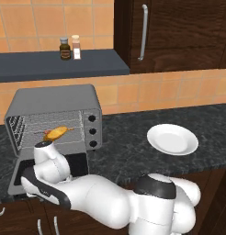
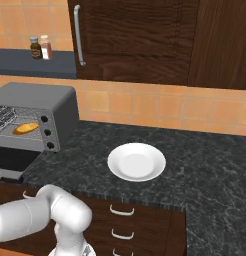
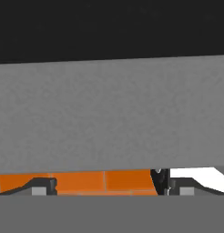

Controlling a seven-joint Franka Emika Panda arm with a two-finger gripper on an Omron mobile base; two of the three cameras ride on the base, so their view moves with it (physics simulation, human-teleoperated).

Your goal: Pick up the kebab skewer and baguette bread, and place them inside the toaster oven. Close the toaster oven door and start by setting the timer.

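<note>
Now the toaster oven [image 1: 53,117] sits at the left on the dark table [image 1: 133,147], its door [image 1: 23,176] dropped open, the bread [image 1: 57,133] on its rack. The hand [image 3: 104,189], fingers spread wide and empty, hovers close above the door's grey frame. A white plate [image 1: 172,139] lies to the right.

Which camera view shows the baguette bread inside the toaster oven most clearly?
The left base view: the baguette bread lies on the wire rack of the toaster oven, seen from the front. The right base view shows it smaller, near the picture's left edge. The hand view gives a close grey surface, no loaf.
</note>
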